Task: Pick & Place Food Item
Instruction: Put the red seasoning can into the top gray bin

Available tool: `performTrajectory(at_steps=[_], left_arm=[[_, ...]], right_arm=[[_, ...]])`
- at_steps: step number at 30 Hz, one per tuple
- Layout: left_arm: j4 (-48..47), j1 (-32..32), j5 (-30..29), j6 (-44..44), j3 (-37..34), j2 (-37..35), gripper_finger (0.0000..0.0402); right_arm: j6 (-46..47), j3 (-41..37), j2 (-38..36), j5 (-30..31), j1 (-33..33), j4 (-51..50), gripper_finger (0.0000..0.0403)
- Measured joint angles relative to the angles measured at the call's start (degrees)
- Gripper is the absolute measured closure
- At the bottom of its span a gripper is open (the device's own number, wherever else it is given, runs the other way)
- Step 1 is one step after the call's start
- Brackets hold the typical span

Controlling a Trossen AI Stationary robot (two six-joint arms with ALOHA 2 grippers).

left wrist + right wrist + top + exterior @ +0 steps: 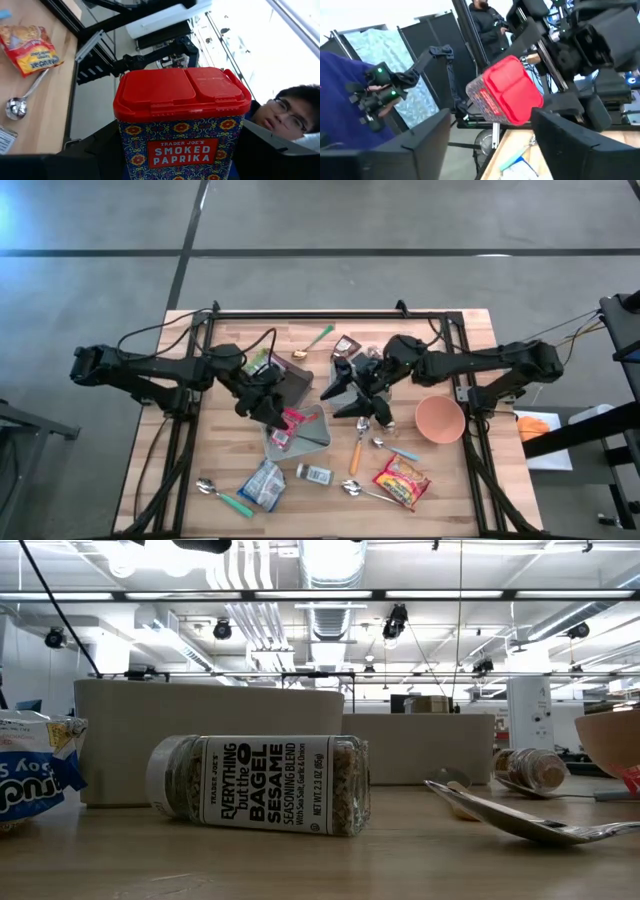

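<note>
Wooden slatted tabletop (230,460) carries a grey rectangular tray (318,438) at centre. Above the tray, the left gripper (280,423) is clamped on a red-lidded, blue-patterned smoked paprika tin (182,120). The right gripper (350,395) hovers just beside it, jaws spread, holding nothing. A clear glass sesame seasoning jar (260,784) lies on its side near a metal spoon (520,820).

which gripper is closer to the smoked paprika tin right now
Left. The left gripper is closed around the smoked paprika tin, holding it above the table. The right gripper is open a short way off, facing the tin's red lid.
</note>
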Motion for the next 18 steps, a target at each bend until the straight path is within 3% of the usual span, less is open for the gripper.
performTrajectory(at_steps=[5, 9, 18], left_arm=[[-0.64, 0.02, 0.29, -1.04, -0.15, 0.01, 0.0124], [-0.72, 0.11, 0.82, -3.0, -0.21, 1.44, 0.0124], [-0.56, 0.64, 10.33, -3.59, 5.68, 6.94, 0.0124]], right_arm=[[-6.09, 0.67, 1.83, -0.09, 0.0, 1.53, 0.0065], [-12.25, 4.9, 4.35, -0.09, 0.02, 0.02, 0.0038], [-24.37, 23.11, 12.13, -0.6, 0.02, -30.62, 0.0034]])
